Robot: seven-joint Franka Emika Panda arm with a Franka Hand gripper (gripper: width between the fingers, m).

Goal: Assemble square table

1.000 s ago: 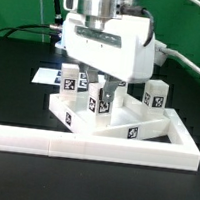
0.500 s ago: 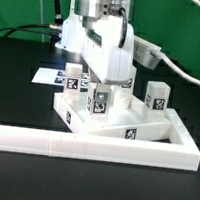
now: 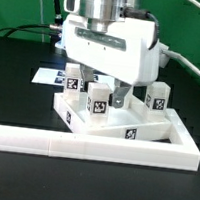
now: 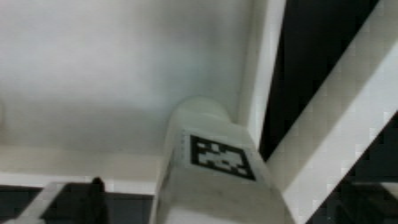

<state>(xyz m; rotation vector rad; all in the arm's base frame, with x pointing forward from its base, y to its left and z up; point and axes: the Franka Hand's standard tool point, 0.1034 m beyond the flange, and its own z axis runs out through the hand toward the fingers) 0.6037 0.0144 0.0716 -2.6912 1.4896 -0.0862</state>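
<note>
The white square tabletop [image 3: 134, 133] lies with its raised rim up, against the white L-shaped bar. A short white leg [image 3: 100, 101] with a tag stands upright on it. My gripper [image 3: 101, 95] hangs straight above this leg, open, one dark finger [image 3: 120, 94] on each side and a gap to the leg. In the wrist view the same leg [image 4: 210, 165] rises between the jaws, with a finger [image 4: 80, 200] apart from it and the tabletop [image 4: 107, 70] behind. Other legs stand at the back [image 3: 70, 80] [image 3: 88, 84] and on the exterior view's right [image 3: 157, 96].
The long white L-shaped border bar [image 3: 83, 144] runs along the front and up the exterior view's right side of the tabletop. The marker board [image 3: 43, 76] lies behind on the left. Black and white cables [image 3: 188, 63] hang at the back.
The wrist turned and then turned back. The jaws have spread apart and let go of the middle leg, which stays upright on the tabletop.
</note>
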